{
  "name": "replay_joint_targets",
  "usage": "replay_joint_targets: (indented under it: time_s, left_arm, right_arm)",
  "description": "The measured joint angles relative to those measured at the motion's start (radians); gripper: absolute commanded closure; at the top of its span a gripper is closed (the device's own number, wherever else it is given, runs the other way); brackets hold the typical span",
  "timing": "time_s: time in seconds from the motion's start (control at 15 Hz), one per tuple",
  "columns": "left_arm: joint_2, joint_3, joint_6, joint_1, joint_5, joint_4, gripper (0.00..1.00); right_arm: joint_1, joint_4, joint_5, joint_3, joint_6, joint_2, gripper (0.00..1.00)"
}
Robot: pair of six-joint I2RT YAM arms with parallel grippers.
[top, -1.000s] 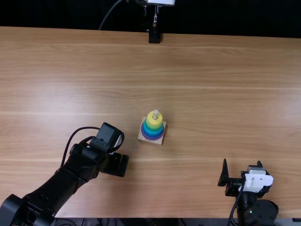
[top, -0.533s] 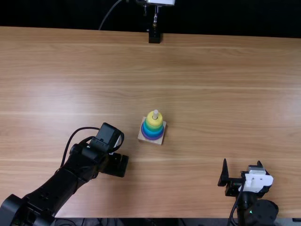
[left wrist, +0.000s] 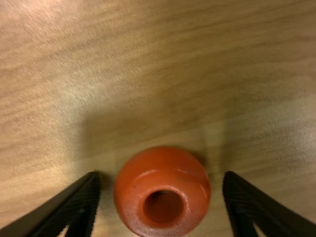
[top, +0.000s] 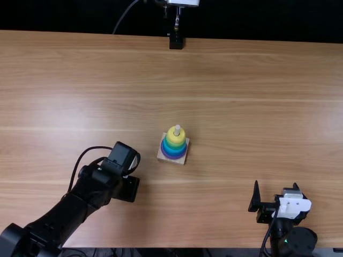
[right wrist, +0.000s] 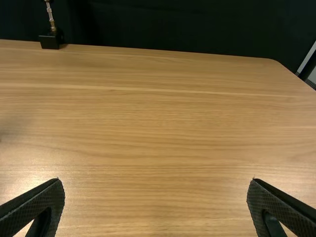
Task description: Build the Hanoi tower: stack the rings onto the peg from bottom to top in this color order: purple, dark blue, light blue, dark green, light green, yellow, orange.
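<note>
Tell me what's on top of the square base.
Rings are stacked on the base, purple lowest, yellow uppermost, the peg poking through. They cover the base's middle and lower peg.

Left wrist (top: 119, 159) tipped down, right wrist (top: 291, 206) forward, jaws apart

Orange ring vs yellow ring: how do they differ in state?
Orange ring is off the peg, between the open fingers of the left hand; yellow ring tops the stack. Orange ring's hole is unfilled; yellow ring's has the peg through it.
</note>
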Motion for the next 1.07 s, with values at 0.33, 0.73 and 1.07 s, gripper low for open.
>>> replay_joint_targets:
  time_s: [0.33,0.73,1.07]
  left_arm:
    - [-0.006,-0.002,-0.001,0.0,0.034,-0.027,1.0]
    - [-0.019,0.18,-0.002,0.001,0.045,-0.23,1.0]
    - [-0.018,0.473,-0.001,0.013,0.044,-0.542,1.0]
  right_arm:
    - [0.0,0.0,0.0,0.0,0.0,0.0,0.0]
    - [0.0,0.0,0.0,0.0,0.002,0.0,0.0]
    - [0.0,0.0,0.0,0.0,0.002,0.0,0.0]
